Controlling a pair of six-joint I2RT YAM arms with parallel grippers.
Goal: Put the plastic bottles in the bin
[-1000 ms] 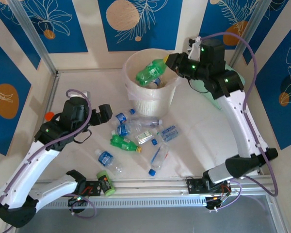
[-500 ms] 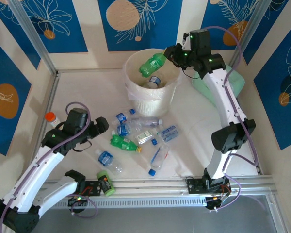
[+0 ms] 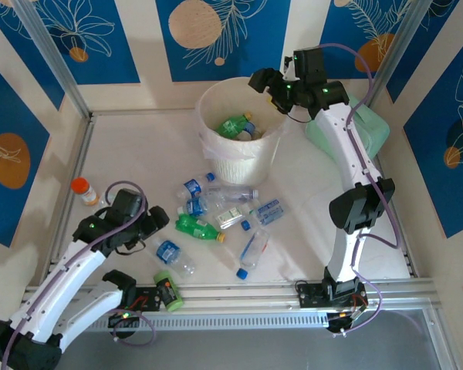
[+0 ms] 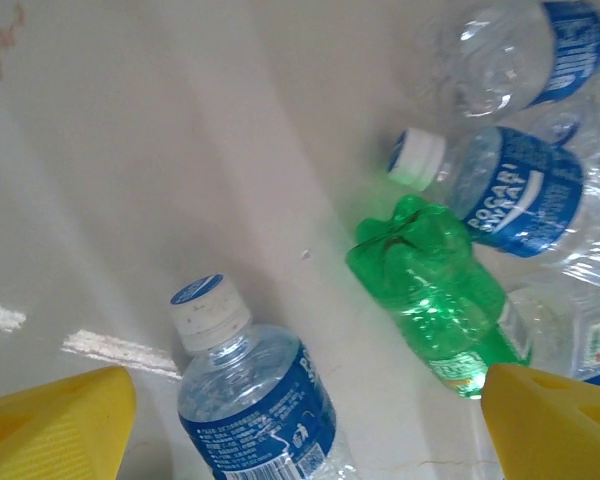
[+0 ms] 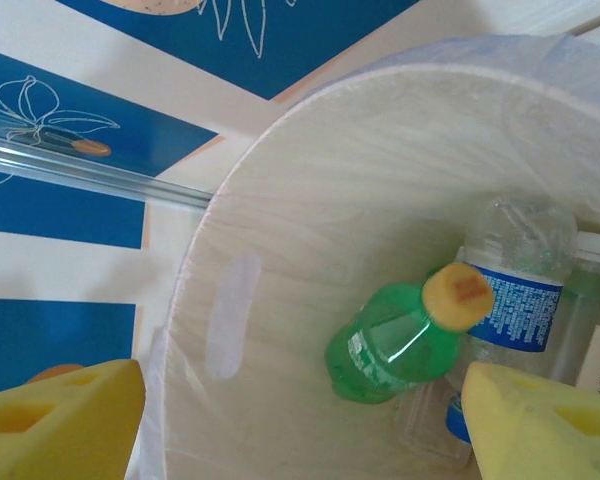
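The bin (image 3: 216, 158) stands at the back centre with a green bottle (image 3: 233, 125) lying inside among other bottles. My right gripper (image 3: 264, 82) hangs open over the bin's right rim, holding nothing. In the right wrist view the yellow-capped green bottle (image 5: 400, 340) rests against the bin wall (image 5: 310, 200), beside a clear blue-labelled bottle (image 5: 515, 280). Several plastic bottles (image 3: 216, 202) lie on the table in front of the bin. My left gripper (image 3: 156, 220) is open, low over a blue-labelled bottle (image 4: 255, 400). A crushed green bottle (image 4: 430, 295) lies just beyond it.
An orange-capped jar (image 3: 82, 189) stands at the left. A short green can (image 3: 166, 291) lies at the near rail. A mint-green case (image 3: 359, 135) sits right of the bin, under my right arm. Walls close the table at the back and sides.
My right gripper opened above the bin and the green bottle dropped inside. My left arm came down and nearer, toward the blue-labelled bottle, its jaws narrowing slightly.
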